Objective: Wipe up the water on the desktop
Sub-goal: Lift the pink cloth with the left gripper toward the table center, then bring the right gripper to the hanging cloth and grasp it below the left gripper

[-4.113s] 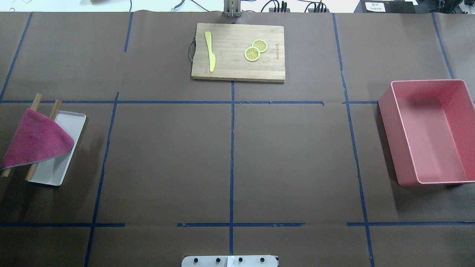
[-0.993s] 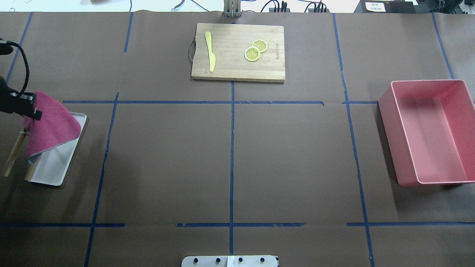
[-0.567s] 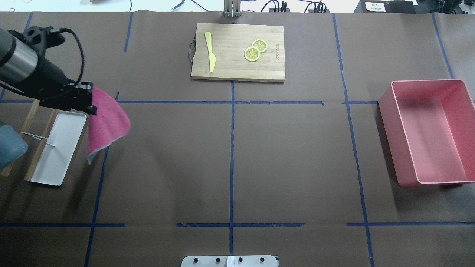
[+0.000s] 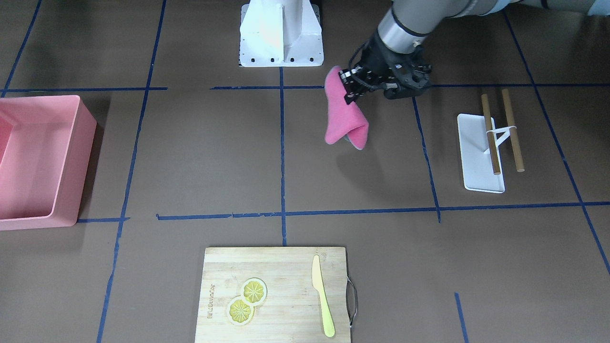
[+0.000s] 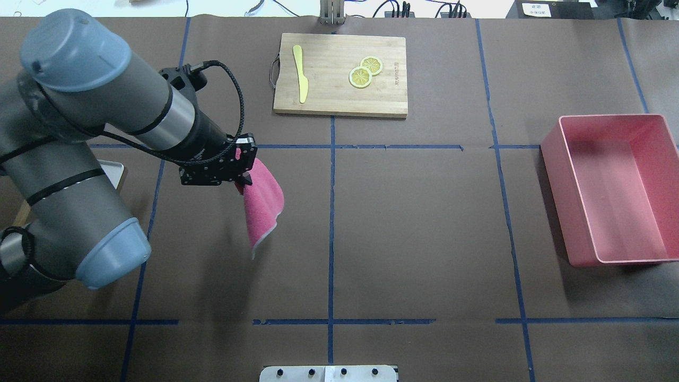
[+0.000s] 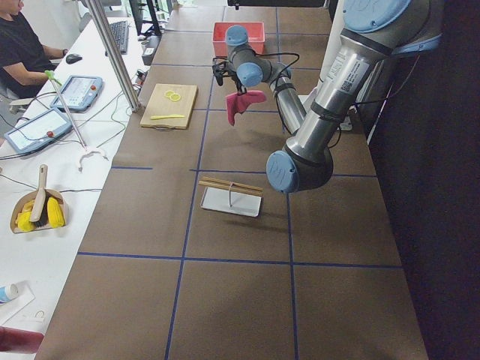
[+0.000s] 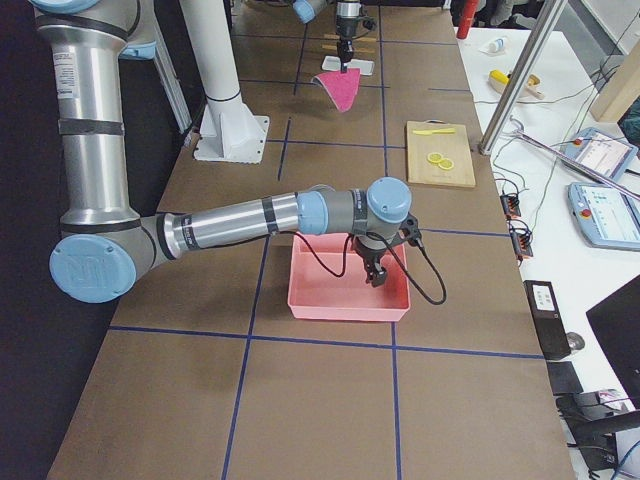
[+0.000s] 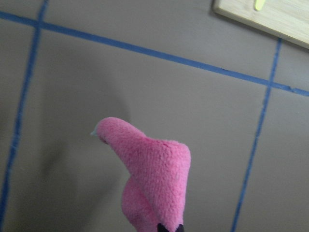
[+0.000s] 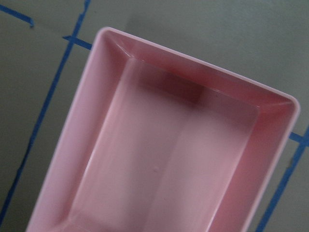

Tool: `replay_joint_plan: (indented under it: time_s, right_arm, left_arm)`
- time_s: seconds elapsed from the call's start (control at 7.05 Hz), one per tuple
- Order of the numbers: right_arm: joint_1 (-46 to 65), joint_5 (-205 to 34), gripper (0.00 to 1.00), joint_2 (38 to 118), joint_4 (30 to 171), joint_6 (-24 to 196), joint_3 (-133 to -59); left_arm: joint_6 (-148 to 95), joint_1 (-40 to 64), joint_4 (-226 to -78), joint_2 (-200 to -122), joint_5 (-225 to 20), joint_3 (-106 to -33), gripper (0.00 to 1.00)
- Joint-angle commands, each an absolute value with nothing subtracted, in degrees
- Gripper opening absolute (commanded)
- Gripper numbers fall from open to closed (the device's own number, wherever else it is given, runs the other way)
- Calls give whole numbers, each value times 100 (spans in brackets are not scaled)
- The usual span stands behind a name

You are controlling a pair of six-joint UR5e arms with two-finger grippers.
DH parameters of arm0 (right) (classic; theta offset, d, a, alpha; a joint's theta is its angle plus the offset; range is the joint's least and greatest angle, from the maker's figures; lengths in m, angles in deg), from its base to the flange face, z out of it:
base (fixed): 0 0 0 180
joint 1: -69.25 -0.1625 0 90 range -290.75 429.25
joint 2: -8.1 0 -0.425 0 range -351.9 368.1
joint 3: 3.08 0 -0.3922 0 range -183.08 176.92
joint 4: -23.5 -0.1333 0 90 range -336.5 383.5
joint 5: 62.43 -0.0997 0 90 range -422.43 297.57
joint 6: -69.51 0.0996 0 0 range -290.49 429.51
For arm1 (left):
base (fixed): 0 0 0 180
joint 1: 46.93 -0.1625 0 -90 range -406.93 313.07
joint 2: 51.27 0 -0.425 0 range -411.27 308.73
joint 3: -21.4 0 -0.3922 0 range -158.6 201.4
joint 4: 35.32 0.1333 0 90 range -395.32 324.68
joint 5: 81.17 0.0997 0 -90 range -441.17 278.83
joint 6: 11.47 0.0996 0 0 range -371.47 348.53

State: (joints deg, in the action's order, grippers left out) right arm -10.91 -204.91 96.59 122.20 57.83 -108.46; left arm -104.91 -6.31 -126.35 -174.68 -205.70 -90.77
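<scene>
The desktop (image 5: 424,223) is a dark-brown surface with blue tape lines; I see no water on it. My left gripper (image 5: 243,171) is shut on the top edge of a pink cloth (image 5: 263,204) and holds it hanging above the desktop, left of the centre tape line. The front view shows the same gripper (image 4: 350,89) and the cloth (image 4: 344,119). In the left wrist view the cloth (image 8: 154,179) droops below the camera. My right gripper (image 7: 375,272) hovers over the pink bin (image 7: 345,285); I cannot tell whether it is open or shut.
A bamboo cutting board (image 5: 340,74) with a yellow knife (image 5: 301,74) and lemon slices (image 5: 365,71) lies at the far middle. The pink bin (image 5: 615,188) stands at the right. A white tray (image 4: 476,152) with two wooden rods lies at the left.
My left arm came in, took the pink cloth off the wooden rods and carried it to the right, off the white tray and toward the table's middle.
</scene>
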Motion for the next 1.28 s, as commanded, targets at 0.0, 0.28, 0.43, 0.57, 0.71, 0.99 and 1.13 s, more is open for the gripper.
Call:
replay_joint_plan:
  time_s: [0.0, 0.28, 0.43, 0.57, 0.71, 0.99, 1.13]
  right_arm:
    - [-172, -20464, 100, 9600, 11358, 7549, -11548]
    - [741, -19434, 100, 9590, 8850, 9516, -11558]
    - [1381, -18739, 100, 9582, 8071, 10187, -11567]
    - [1858, -18271, 100, 9321, 8020, 10499, -11654]
    - [2193, -18119, 99, 8970, 8028, 10510, -11655]
    - [2843, -17549, 99, 8441, 8054, 10598, -11655]
    - [3151, -17241, 99, 8100, 8298, 10607, -11655]
  left_arm:
    - [-11743, -782, -12655, -18202, -20248, -8445, 0]
    - [-12334, -948, -12699, -18931, -19878, -7602, 0]
    - [-12492, -957, -12717, -19204, -19781, -7302, 0]
    - [-12537, -1053, -12726, -19433, -19624, -6995, 1]
    - [-12547, -1072, -12734, -19697, -19553, -6696, 1]
    - [-12730, -1299, -12839, -20119, -19255, -6203, 2]
    - [-12783, -1361, -13014, -20121, -19210, -6114, 2]
